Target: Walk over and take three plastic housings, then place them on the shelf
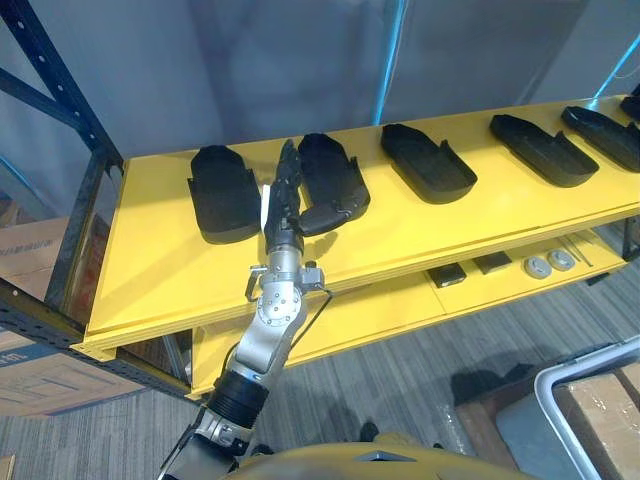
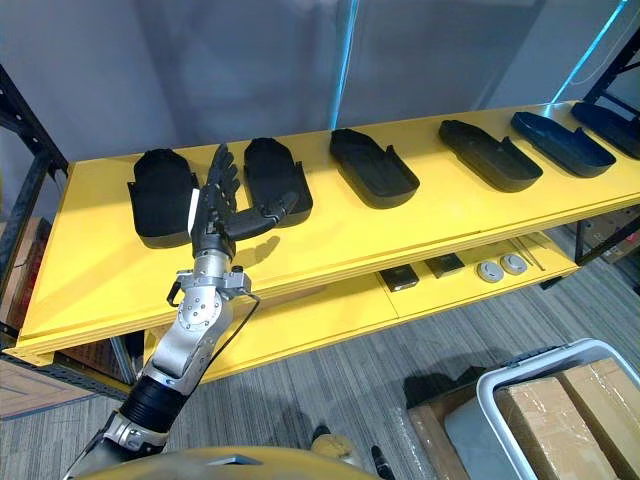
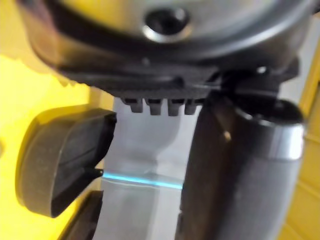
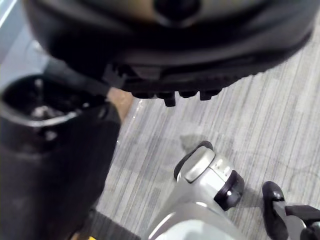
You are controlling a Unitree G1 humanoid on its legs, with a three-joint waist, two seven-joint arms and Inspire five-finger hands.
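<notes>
- Six plastic housings (image 2: pixel 373 166) lie in a row along the yellow shelf (image 2: pixel 90 270), hollow side up, and neither of my hands has one.
- Leftmost housing (image 2: pixel 160 195) sits just beside my left hand (image 2: pixel 210 222), on its outer side.
- That left hand is released: it's stretched flat over the shelf between the first two, with the thumb sticking out over the near end of the second housing (image 2: pixel 280 165). Can't tell if it's actually touching.
- My guess on handling: thin, stiff moulded shells, light, a bit slick on the smooth faces, so no flex but easy to skid. I'd pinch a raised side wall near the middle, thumb inside and fingers outside.
- Right hand (image 4: pixel 150 50) hangs over the grey floor (image 4: pixel 280 115), well away from the shelf. It's released.
</notes>
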